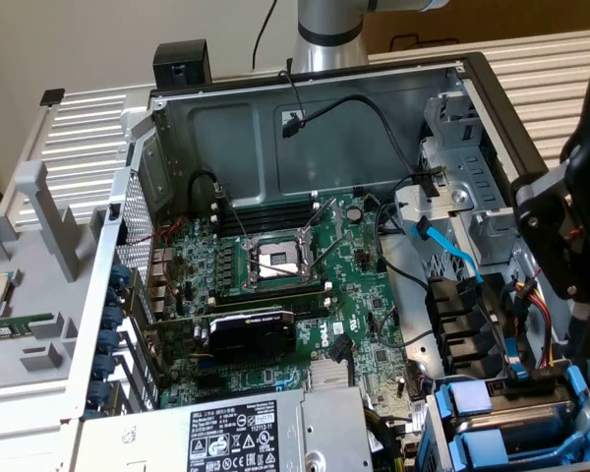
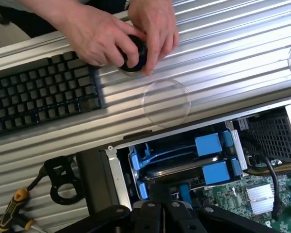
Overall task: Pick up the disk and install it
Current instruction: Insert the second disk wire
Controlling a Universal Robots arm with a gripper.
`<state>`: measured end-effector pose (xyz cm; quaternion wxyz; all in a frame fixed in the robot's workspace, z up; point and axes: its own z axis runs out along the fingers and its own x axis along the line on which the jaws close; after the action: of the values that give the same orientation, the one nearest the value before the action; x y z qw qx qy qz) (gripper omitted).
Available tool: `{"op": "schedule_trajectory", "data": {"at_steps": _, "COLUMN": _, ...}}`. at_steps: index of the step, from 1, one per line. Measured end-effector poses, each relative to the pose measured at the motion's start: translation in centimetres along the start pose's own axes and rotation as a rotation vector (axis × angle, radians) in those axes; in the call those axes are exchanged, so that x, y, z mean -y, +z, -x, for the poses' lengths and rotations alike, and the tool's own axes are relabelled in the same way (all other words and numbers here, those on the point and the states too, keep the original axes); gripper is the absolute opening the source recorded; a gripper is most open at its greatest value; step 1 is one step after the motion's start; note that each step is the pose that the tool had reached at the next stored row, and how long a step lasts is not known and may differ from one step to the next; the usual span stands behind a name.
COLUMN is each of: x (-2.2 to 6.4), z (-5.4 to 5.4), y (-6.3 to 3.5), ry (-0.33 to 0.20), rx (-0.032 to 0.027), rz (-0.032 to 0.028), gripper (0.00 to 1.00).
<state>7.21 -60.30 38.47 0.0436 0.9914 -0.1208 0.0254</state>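
One disk [image 2: 177, 167]: silver metal body clipped in bright blue frame, seated in case bay [image 2: 117, 167]. Hand [image 2: 160, 206] just above it, fingers together, empty.

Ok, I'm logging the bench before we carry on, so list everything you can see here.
computer case: one, grey metal, open, centre of the exterior view
motherboard: one, green, inside the case
power supply: one, silver with a black-and-white label, at the case's near edge
drive frames: two, blue, in the bay under the tool
cable: one, blue, flat, beside the bay
keyboard: one, black, on the ribbed metal surface
screwdriver: one, yellow-and-black handle, on the ribbed surface near the case corner
round object: one, black, next to the keyboard
person's hands: two, holding the round object
arm: one, silver, behind the case
tool: one, black, shut, over the drive frames
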Motion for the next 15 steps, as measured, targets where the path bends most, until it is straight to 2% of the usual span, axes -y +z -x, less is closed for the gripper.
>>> {"op": "schedule_trajectory", "data": {"at_steps": 3, "x": 0.00, "z": 0.0, "y": 0.12, "ry": -0.052, "rx": -0.0041, "rz": -0.0037, "gripper": 0.11}}
{"op": "schedule_trajectory", "data": {"at_steps": 4, "x": -0.01, "z": 0.1, "y": 0.18, "ry": -0.065, "rx": -0.0046, "rz": -0.0071, "gripper": 0.11}}
{"op": "schedule_trajectory", "data": {"at_steps": 6, "x": -0.08, "z": 0.2, "y": 0.29, "ry": -0.082, "rx": -0.0034, "rz": -0.0203, "gripper": 0.11}}
{"op": "schedule_trajectory", "data": {"at_steps": 10, "x": -0.55, "z": 0.5, "y": 0.48, "ry": -0.092, "rx": 0.0038, "rz": -0.0604, "gripper": 0.11}}
{"op": "schedule_trajectory", "data": {"at_steps": 11, "x": -0.74, "z": 0.5, "y": 0.53, "ry": -0.093, "rx": 0.0051, "rz": -0.0674, "gripper": 0.11}}
{"op": "schedule_trajectory", "data": {"at_steps": 15, "x": -1.32, "z": 0.4, "y": 0.80, "ry": -0.100, "rx": 0.0081, "rz": -0.0847, "gripper": 0.11}}
